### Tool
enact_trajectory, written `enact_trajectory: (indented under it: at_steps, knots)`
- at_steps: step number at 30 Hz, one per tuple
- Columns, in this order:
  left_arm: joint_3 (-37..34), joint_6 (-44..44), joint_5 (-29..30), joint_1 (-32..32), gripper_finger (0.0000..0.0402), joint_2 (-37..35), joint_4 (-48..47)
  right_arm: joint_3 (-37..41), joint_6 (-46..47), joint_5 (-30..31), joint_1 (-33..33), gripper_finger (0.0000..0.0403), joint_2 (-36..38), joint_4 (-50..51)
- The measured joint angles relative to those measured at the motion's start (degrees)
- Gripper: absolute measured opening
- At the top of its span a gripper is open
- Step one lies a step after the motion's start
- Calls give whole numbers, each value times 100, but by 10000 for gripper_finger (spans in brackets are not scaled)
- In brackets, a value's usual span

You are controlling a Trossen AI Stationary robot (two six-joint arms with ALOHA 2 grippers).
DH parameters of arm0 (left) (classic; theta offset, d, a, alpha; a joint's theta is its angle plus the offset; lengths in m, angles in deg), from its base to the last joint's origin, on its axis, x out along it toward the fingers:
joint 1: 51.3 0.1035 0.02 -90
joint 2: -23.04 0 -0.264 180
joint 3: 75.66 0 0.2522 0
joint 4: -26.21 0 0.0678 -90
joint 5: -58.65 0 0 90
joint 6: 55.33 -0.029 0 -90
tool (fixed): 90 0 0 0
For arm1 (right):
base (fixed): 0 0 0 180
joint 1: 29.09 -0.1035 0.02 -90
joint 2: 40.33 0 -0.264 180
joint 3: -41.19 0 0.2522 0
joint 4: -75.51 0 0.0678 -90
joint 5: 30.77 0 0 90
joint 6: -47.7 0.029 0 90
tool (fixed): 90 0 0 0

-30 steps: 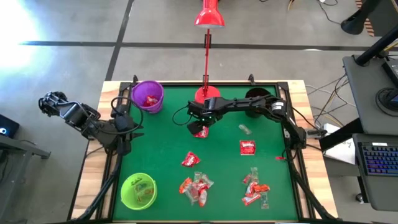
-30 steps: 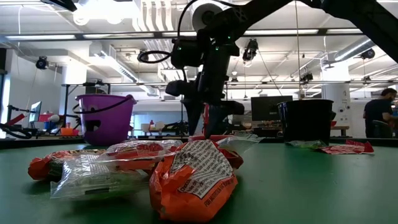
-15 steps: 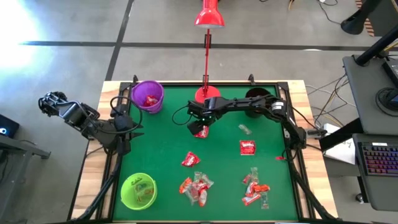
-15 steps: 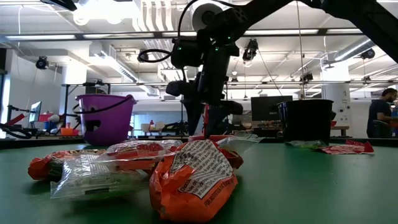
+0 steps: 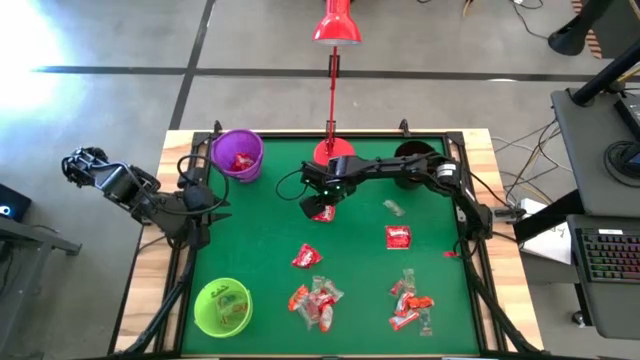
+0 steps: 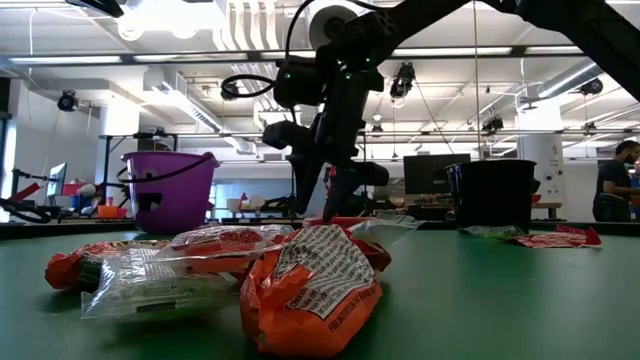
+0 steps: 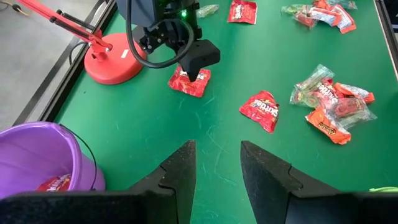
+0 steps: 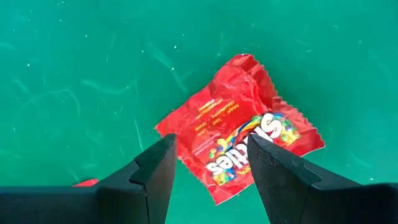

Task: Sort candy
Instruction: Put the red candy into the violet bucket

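Green table (image 5: 250, 230): right fingers (image 8: 208, 165) spread over red candy (image 8: 239, 143)

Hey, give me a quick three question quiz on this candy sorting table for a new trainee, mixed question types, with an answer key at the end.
1. True or false: the right end effector is shut on the red Skittles packet.
2. Which cup has a red candy inside? A) purple cup B) green cup C) neither
3. Fill in: the left end effector waits at the table's ____ edge, near the purple cup.

Key:
1. False. Its fingers are open, straddling the packet on the green mat.
2. A
3. left
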Motion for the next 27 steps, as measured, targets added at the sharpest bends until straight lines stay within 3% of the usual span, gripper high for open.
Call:
enact_trajectory:
  at_steps: [6, 27]
  knots:
    - [0, 0, 0, 0, 109, 0, 0, 0, 27, 404, 1, 189, 0, 243]
    - [0, 0, 0, -2, 109, -4, 13, 39, -36, 375, -28, 184, -647, 214]
